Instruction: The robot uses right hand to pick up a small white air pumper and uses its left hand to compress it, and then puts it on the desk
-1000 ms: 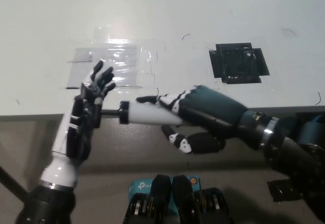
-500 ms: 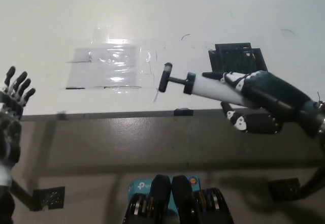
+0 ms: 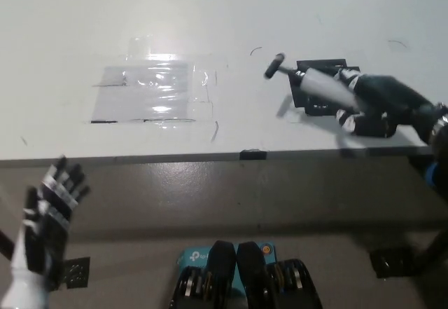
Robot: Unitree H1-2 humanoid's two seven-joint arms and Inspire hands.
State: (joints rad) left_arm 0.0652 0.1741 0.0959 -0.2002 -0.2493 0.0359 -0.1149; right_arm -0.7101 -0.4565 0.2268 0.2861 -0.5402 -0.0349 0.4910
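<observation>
The matt white desk top [image 3: 210, 15] looks smooth. A clear glossy plastic sheet [image 3: 157, 88] glares on it. The small white plastic air pumper [image 3: 318, 85] looks smooth.

Clear tape patch [image 3: 155, 92], black square [image 3: 316, 85]

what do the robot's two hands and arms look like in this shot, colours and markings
The left hand at the lower left has black fingers with white segments, on a white forearm. The right hand is dark, nearly black with a teal sheen, and has white patches on the fingers; its black arm carries a silvery band at the wrist near the picture's right edge. No loose cables show on either arm.
</observation>
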